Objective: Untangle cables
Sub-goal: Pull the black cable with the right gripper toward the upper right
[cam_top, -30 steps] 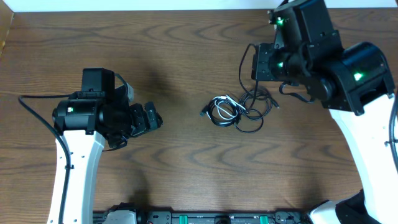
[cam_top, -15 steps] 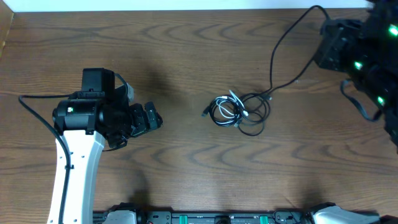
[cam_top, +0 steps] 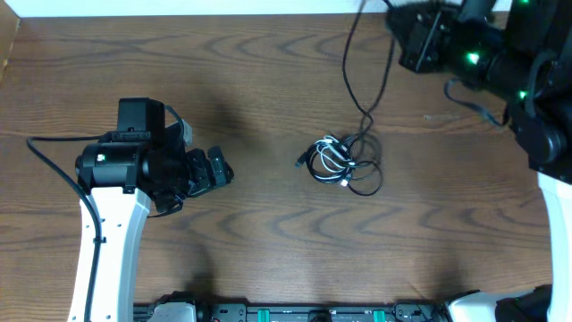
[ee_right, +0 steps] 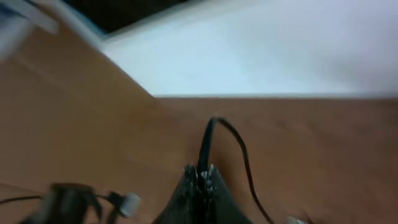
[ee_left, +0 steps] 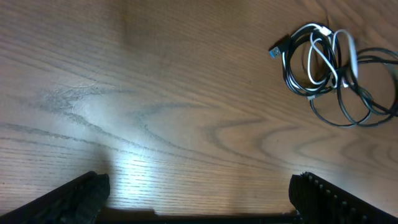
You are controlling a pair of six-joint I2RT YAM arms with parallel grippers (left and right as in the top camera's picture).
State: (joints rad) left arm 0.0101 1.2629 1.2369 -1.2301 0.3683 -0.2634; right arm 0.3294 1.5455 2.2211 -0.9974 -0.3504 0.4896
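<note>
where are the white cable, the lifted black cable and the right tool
white cable (ee_left: 336,59): left wrist view, middle loop
black cable (cam_top: 347,55): overhead view, raised strand
right tool (ee_right: 202,177): right wrist view, closed tips

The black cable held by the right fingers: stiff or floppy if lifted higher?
Probably floppy: the black cable curves loosely from the right fingers down to the tangle. Likely light, being thin. The tangle's loops may drag along.
</note>
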